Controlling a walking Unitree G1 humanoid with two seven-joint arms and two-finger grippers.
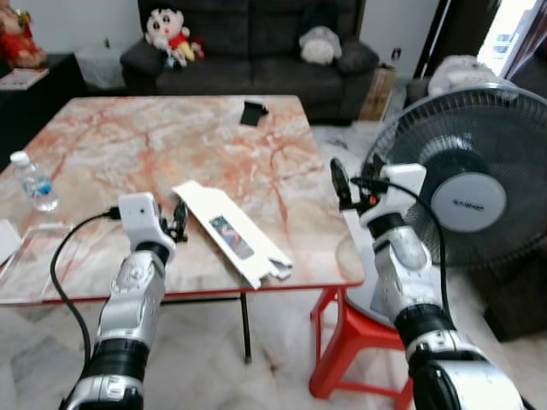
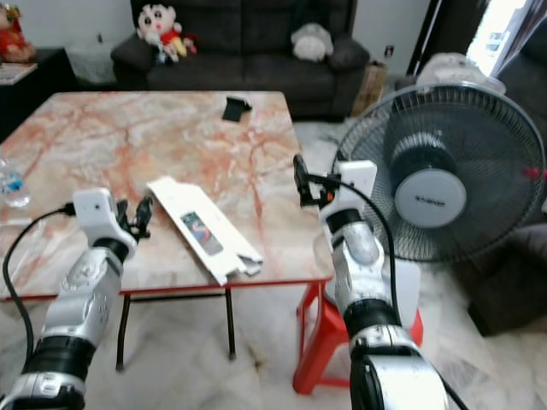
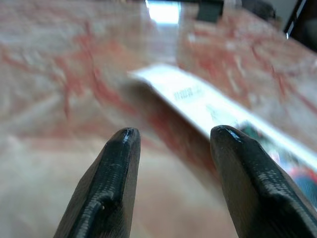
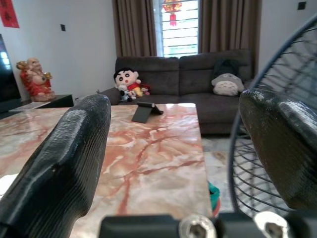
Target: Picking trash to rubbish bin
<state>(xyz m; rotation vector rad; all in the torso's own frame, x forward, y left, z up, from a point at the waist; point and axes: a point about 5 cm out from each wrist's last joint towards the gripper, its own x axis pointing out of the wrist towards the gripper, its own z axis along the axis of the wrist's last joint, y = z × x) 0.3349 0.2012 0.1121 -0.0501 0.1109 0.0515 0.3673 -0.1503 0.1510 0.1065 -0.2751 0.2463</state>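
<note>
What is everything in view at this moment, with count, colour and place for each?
table: one, orange-veined marble top, centre
flattened carton: one, white, near table edge
water bottle: one, clear, table's left side
small folded item: one, black, far side of table
sofa: one, dark grey, behind table
plush toys: two, on sofa
fan: one, black grille, right of table
stool: one, red, under table's right corner
left gripper: open, beside carton's left edge
right gripper: open, raised by table's right edge

Two silver arms with black joint bands; white wrist camera boxes; black cables; textured black fingers [image 3: 114, 188]; two silver screws [image 4: 195, 227].
</note>
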